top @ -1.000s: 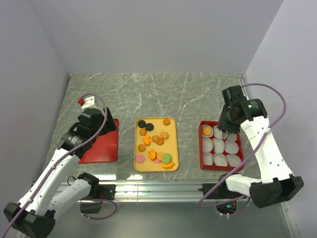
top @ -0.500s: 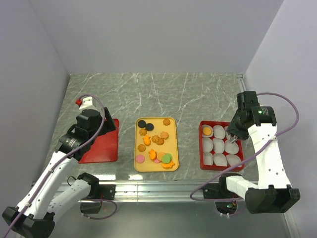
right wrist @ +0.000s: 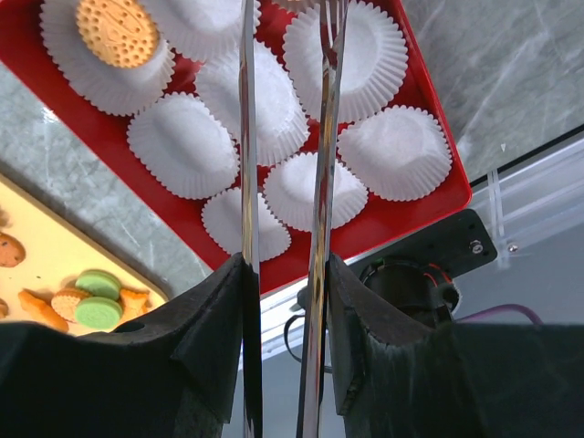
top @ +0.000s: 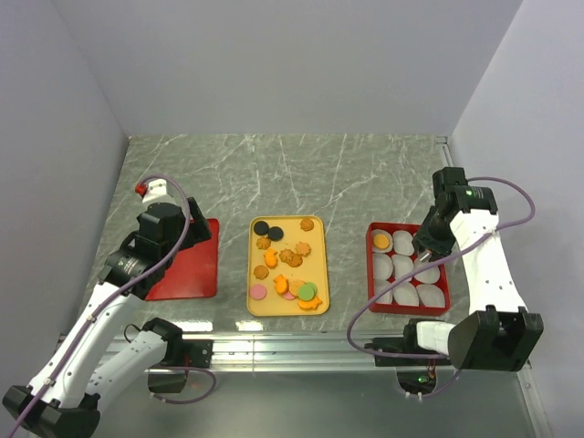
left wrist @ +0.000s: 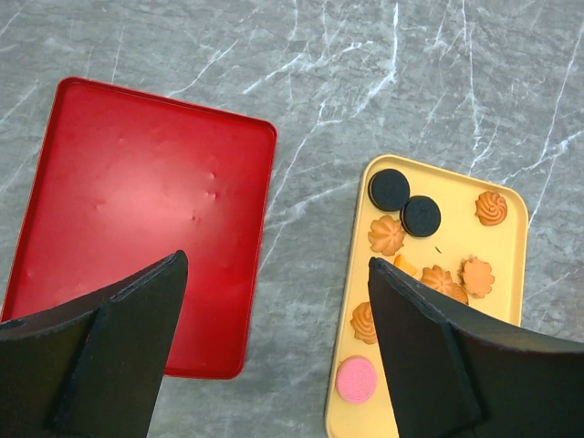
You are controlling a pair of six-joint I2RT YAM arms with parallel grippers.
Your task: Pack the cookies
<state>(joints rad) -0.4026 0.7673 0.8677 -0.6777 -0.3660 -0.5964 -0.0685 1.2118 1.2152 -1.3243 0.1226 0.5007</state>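
The cookies [top: 288, 264] lie scattered on a yellow tray [top: 317, 239]: orange, brown, two black, pink and green pieces. In the left wrist view the cookies [left wrist: 401, 234] fill the right side. One orange cookie [top: 381, 241] sits in the far left paper cup of the red box [top: 370, 274]; this cookie [right wrist: 117, 32] also shows in the right wrist view. My right gripper [top: 427, 246] [right wrist: 286, 265] is shut on metal tongs [right wrist: 246, 137], which reach over the paper cups; their tips are cut off. My left gripper [left wrist: 276, 262] is open and holds nothing, hanging above the red lid.
A flat red lid [top: 187, 265] [left wrist: 137, 210] lies left of the yellow tray. White paper cups [right wrist: 182, 146] fill the red box. The aluminium rail [top: 292, 345] runs along the table's near edge. Grey walls close in left and right.
My right arm has come lower, holding the tongs over the right side of the red box. The left arm drew back slightly.
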